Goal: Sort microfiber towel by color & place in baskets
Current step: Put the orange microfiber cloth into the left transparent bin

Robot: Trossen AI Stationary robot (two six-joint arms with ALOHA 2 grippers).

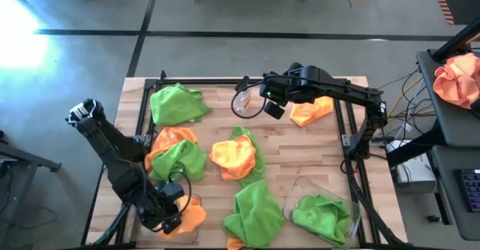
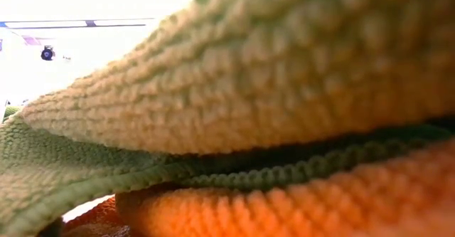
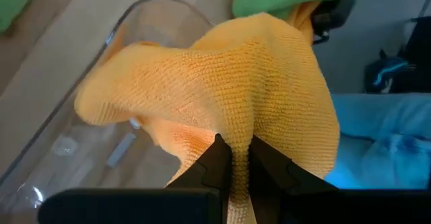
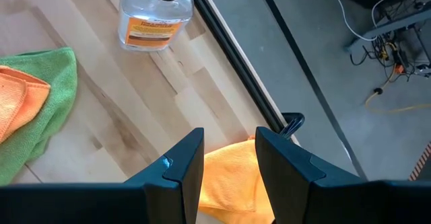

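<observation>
My left gripper (image 1: 174,220) is at the table's near left corner, shut on an orange microfiber towel (image 1: 192,215) over a clear basket (image 3: 101,46). My right gripper (image 1: 274,107) hovers open near the far edge, and another orange towel (image 4: 225,177) shows below and between its fingers. A second clear basket (image 1: 301,188) at the near right holds a green towel (image 1: 322,218). Loose on the wood lie a green towel (image 1: 178,103), an orange-and-green heap (image 1: 174,154), an orange towel over a green one (image 1: 234,157) and a green towel (image 1: 255,209). My left gripper pinches a raised fold of the orange towel (image 3: 236,133) between its two fingers. The cloth bulges out past the fingertips and drapes down on both sides of them, above the clear basket's inside. How many layers are in the pinch, I cannot tell.
A small clear spray bottle (image 1: 244,100) stands at the far edge just left of my right gripper. A black frame rail (image 4: 232,56) runs along the table's edge. Towels lying right at the lens (image 2: 234,87) fill the low view. Bare wood (image 1: 300,149) lies at centre right.
</observation>
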